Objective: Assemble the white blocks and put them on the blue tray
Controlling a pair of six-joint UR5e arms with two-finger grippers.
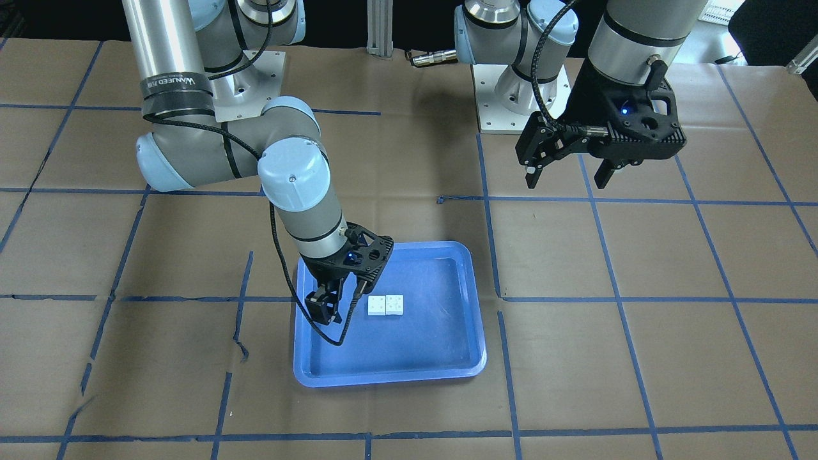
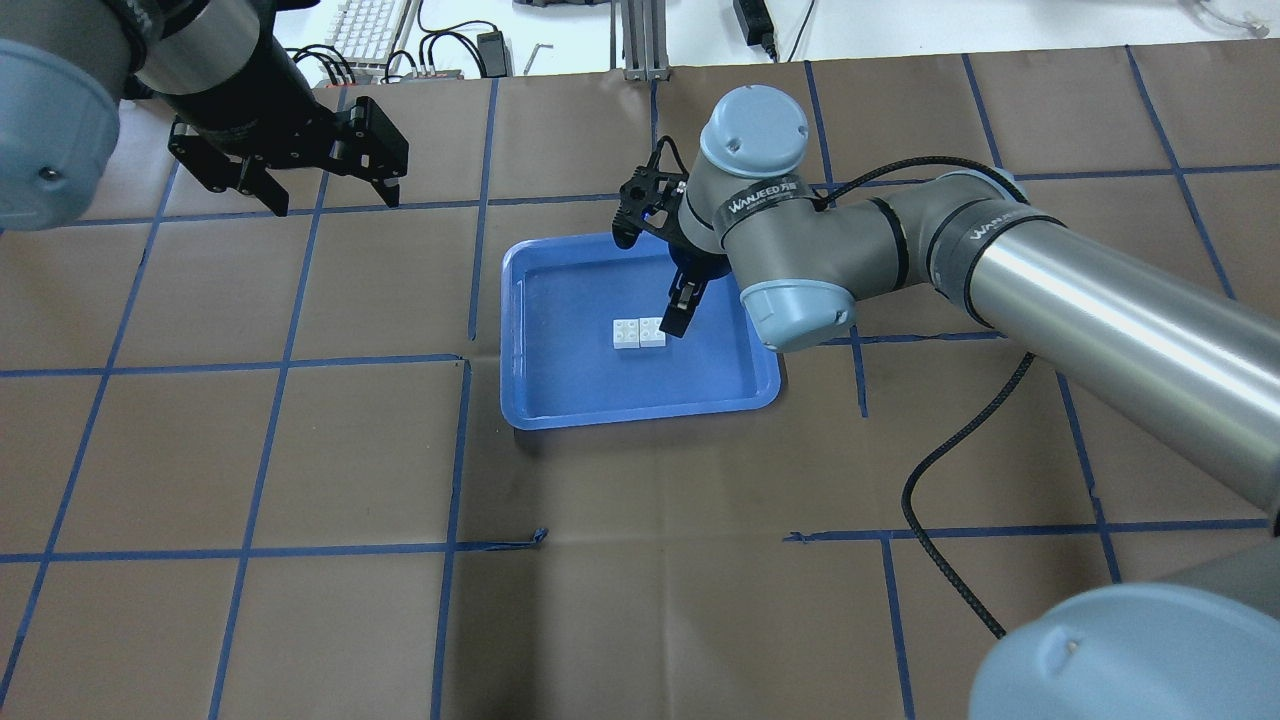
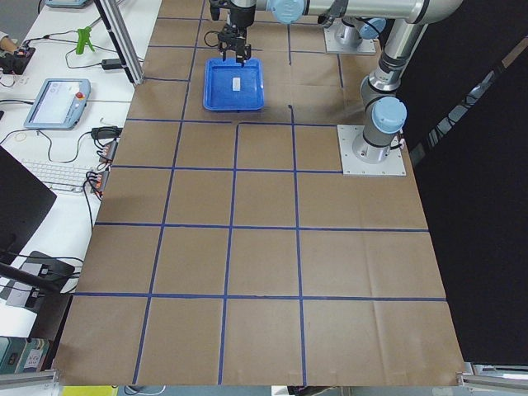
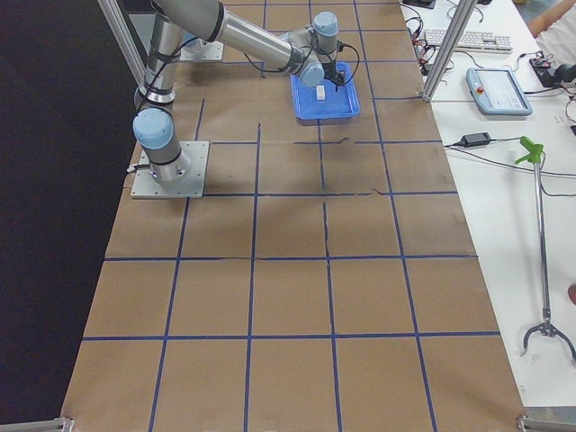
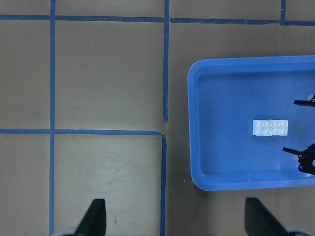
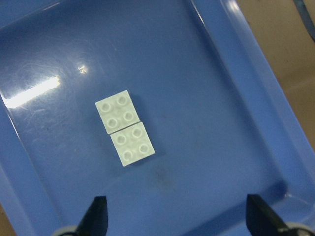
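The two white blocks (image 6: 125, 128) lie side by side, touching, studs up, on the floor of the blue tray (image 6: 236, 64). They also show in the front view (image 1: 385, 305), the overhead view (image 2: 638, 333) and the left wrist view (image 5: 270, 128). My right gripper (image 1: 339, 303) hangs open and empty over the tray (image 1: 390, 377), just beside the blocks; its fingertips stand wide apart in the right wrist view. My left gripper (image 2: 333, 195) is open and empty, held high above the table well away from the tray (image 2: 640, 410).
The table is covered in brown paper with a grid of blue tape lines (image 2: 470, 360). Both arm bases (image 1: 511, 96) stand at the robot's edge. A keyboard (image 2: 375, 25) and cables lie beyond the far edge.
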